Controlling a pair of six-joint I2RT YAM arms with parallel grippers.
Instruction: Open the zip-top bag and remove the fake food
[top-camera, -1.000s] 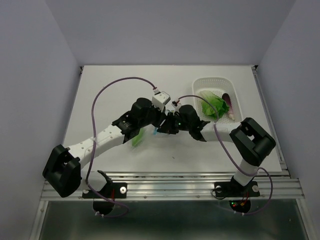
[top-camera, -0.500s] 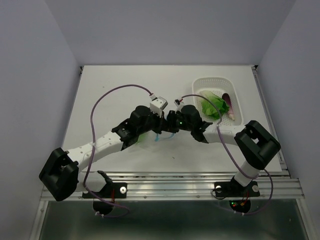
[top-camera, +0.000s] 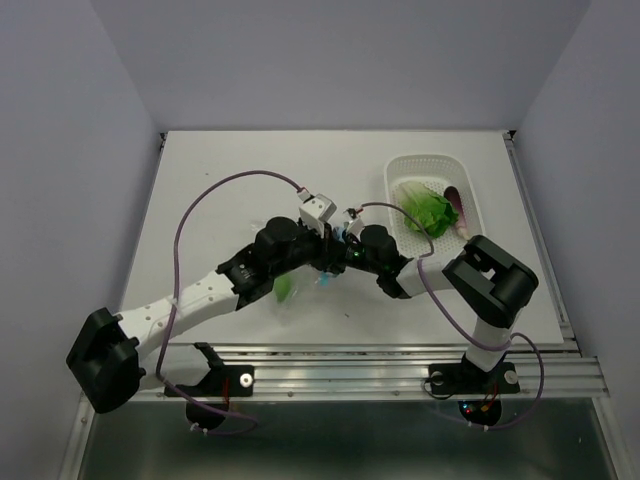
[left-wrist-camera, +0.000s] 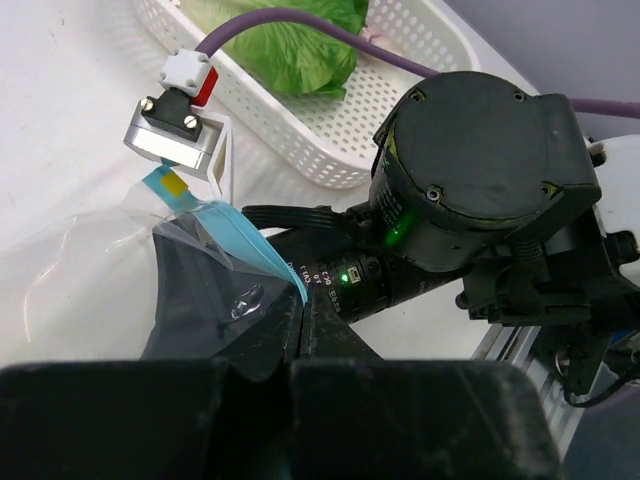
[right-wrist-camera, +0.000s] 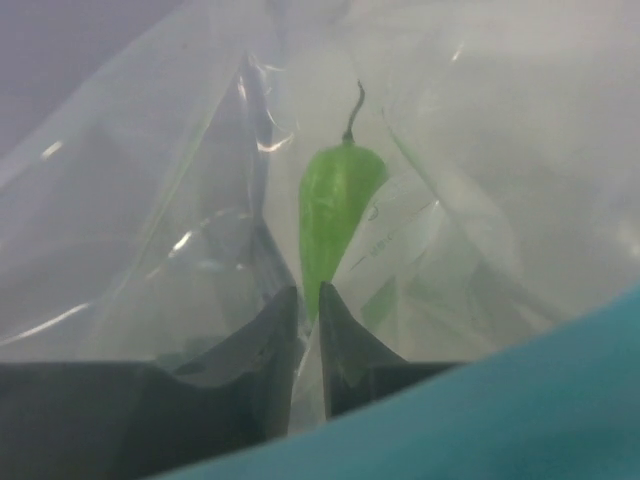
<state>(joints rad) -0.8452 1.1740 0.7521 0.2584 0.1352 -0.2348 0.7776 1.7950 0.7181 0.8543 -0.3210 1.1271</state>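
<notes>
Zip-top bag (left-wrist-camera: 80, 270), limp slippery film, was held over the table (top-camera: 200, 180) centre, clamped near its blue zip strip (left-wrist-camera: 245, 240) by the left gripper (left-wrist-camera: 305, 318). Right gripper (right-wrist-camera: 308, 300) was noted at its mouth, jaws barely parted, grip not determinable. Light, rigid green fake food (right-wrist-camera: 340, 205) inside was judged best pinched mid-body.

One zip-top bag (left-wrist-camera: 90, 270), one basket (top-camera: 430, 160), likely three fake foods (top-camera: 425, 215) (top-camera: 455, 205) (right-wrist-camera: 335, 215), two arms (top-camera: 190, 295) (top-camera: 495, 285)

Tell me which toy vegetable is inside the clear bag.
The small smooth green pepper with a thin dark stem, seen through the plastic bag. The leafy cabbage and the purple piece lie in the white basket instead.
</notes>
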